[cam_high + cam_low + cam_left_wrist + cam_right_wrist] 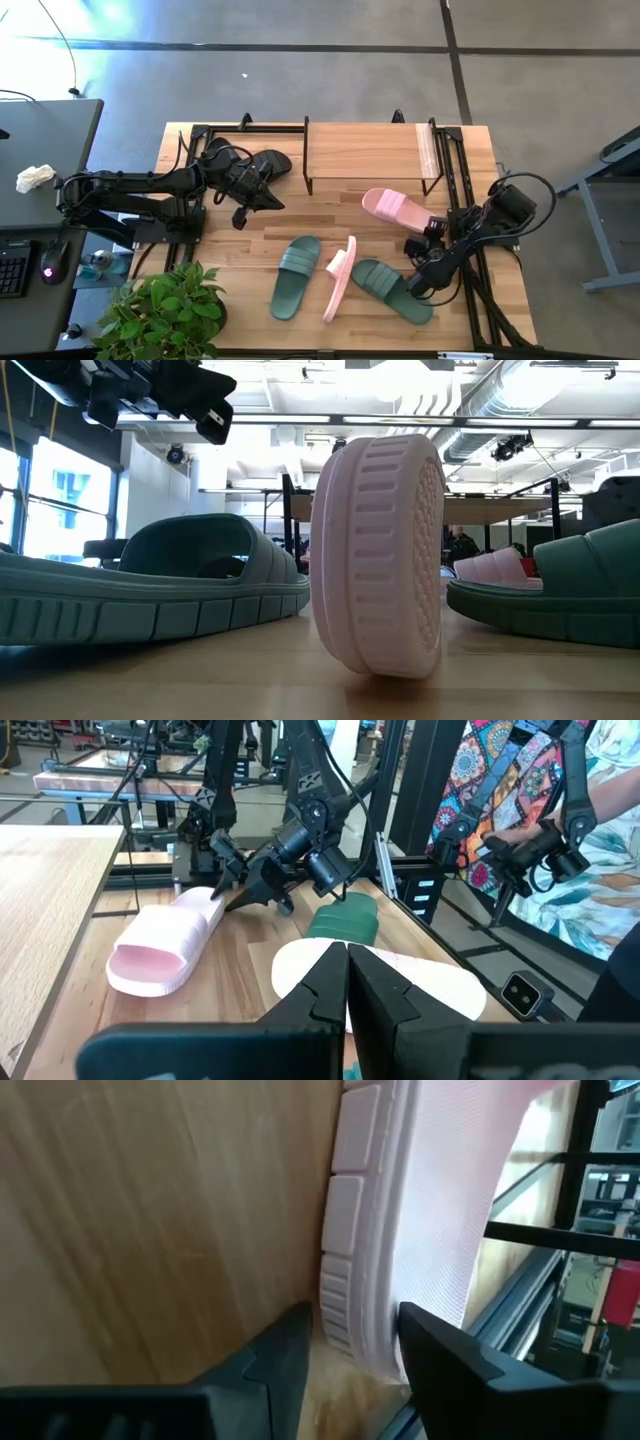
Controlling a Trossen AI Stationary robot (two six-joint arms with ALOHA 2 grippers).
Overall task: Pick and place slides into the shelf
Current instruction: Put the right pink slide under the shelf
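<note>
The shelf (pixel 365 150) stands at the table's far edge. One pale pink slide (pixel 392 206) lies flat in front of it. The other pink slide (pixel 340 278) stands on its side edge between the two green slides (pixel 297 276) (pixel 391 291); it fills the middle of the low view (pixel 380 555). A black slide (pixel 270 162) lies by the shelf's left end, partly under the left arm. My right gripper (pixel 355 1330) is at the flat pink slide's right end, closing on it. My left gripper (pixel 347 982) hovers shut and empty near the black slide. My right gripper is closing on the rim of the flat pink slide's sole at the end toward the table's right (pixel 350 1295). One finger (pixel 440 1355) lies on the footbed side, the other (pixel 280 1350) on the tread side by the wood. It comes at a slant from the right. The slide rests on the table.
A potted plant (pixel 165 310) sits at the table's near left corner. Black frame rails (pixel 455 180) run along the table's right side by the shelf. A person in a colourful garment (pixel 520 780) stands beyond the table's near edge.
</note>
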